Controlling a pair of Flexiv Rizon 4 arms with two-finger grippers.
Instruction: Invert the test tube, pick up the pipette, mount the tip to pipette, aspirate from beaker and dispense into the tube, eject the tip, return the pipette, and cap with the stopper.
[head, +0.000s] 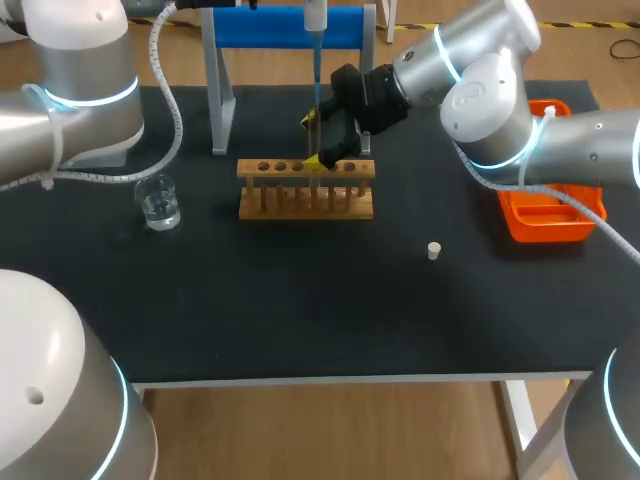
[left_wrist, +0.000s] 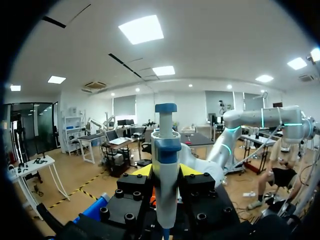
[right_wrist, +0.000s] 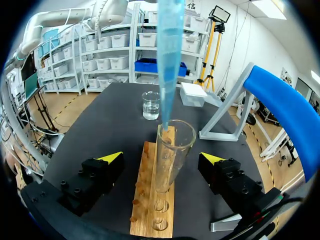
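Tube (right_wrist: 169, 160) stands upright, mouth up, in the rack (right_wrist: 150, 200), mid-bench. The blue tip (right_wrist: 167, 65) comes straight down from above, its end at the tube's mouth. Judged step: dispensing. I can't tell if there is liquid in the tube.

Pipette (left_wrist: 166, 145) is vertical and clamped in the left gripper (left_wrist: 166, 172), a yellow fingertip pressed on each side of the body, probably so the tip drops plumb into the narrow mouth.

Right gripper (right_wrist: 162, 158) is low at the rack with its fingers apart, one each side of the tube and neither touching it. It looks like a guard position, ready to steady the tube if the tip nudges it. In the head view this gripper (head: 318, 142) reaches in from the right to just behind the rack (head: 305, 190).

Beaker (head: 158, 203) with clear liquid sits to the rack's left, apart from it. Stopper (head: 434, 251) lies on the bare bench (head: 300, 300) to the rack's right and nearer the front edge, uncapped, handy for the last step. Orange tray (head: 545, 215) is at the right edge under the right arm. Blue stand (head: 290, 25) is behind the rack, where the pipette would go back.
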